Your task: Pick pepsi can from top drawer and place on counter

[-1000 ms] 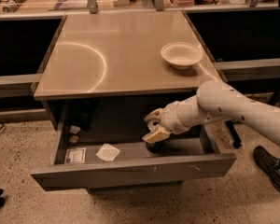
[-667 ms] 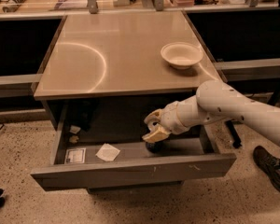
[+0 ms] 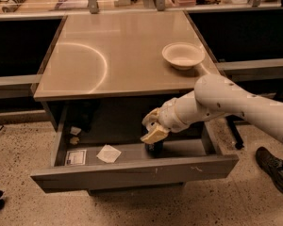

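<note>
The top drawer [image 3: 132, 171] is pulled open under the counter [image 3: 118, 51]. The pepsi can [image 3: 154, 149] stands upright on the drawer floor right of the middle; only its dark lower part shows. My gripper [image 3: 152, 131] reaches in from the right on the white arm and grips the can's upper part between its fingers. A paper scrap [image 3: 108, 153] and a label [image 3: 76, 157] lie at the drawer's left.
A white bowl [image 3: 182, 54] sits on the counter's right side, above my arm. Small scraps [image 3: 74, 134] lie at the drawer's back left. Dark shelving flanks the counter on both sides. A shoe [image 3: 273, 168] stands on the floor at right.
</note>
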`<action>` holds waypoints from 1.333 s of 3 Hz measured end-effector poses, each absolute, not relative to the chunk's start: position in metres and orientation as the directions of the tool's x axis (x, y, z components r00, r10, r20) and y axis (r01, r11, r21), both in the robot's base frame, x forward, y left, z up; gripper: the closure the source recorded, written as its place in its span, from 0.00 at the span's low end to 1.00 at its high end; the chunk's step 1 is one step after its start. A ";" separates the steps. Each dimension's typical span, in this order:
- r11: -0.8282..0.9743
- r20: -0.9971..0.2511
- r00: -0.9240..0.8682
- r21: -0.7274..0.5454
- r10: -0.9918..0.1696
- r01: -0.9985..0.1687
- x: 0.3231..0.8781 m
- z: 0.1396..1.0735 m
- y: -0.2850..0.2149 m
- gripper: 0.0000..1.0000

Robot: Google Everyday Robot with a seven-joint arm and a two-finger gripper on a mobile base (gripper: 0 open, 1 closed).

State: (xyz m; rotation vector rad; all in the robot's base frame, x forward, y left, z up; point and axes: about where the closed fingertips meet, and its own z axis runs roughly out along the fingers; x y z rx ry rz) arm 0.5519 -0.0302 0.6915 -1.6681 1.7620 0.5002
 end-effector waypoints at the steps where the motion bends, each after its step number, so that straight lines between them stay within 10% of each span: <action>1: 0.073 -0.637 0.050 -0.165 -0.769 -0.984 0.549 0.738 -0.007 1.00; 4: -0.029 -0.535 0.241 -0.374 -0.810 -0.927 0.550 0.901 0.050 1.00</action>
